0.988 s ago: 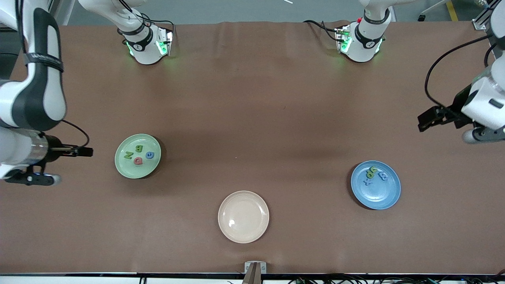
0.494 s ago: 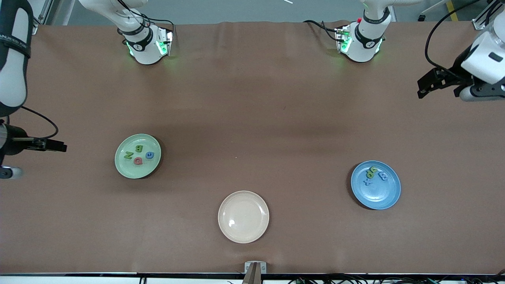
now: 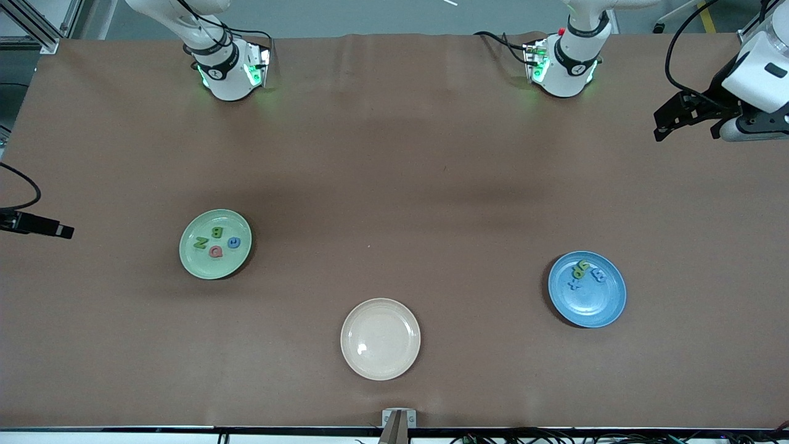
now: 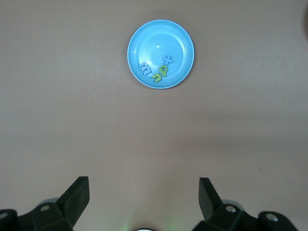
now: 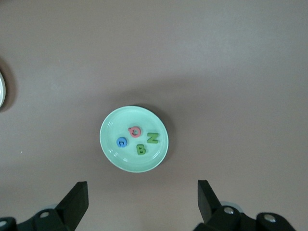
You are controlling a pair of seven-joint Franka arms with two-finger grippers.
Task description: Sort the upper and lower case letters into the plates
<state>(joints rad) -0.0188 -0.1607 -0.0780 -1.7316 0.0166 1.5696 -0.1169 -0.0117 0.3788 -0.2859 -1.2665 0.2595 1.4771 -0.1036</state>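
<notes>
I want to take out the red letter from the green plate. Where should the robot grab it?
Probably from straight above, pinching the red letter across its outer edges. It lies flat in the green plate, so its sides are hard to reach, and the blue letter and green B sit close.

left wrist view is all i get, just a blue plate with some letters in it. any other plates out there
Observer: Yes. A pale green plate sits toward the right arm's end of the table.
Operator: anything in it
Observer: Four letters: a green B, a green N, and a pink letter and a blue letter that I can't read for sure.
Operator: and the right arm
Observer: The right pincer is open and holds nothing. Its wrist view looks down on the green plate.
Operator: that all the plates
Observer: One more. A cream plate lies between the two and is nearer to the front camera than either.
</notes>
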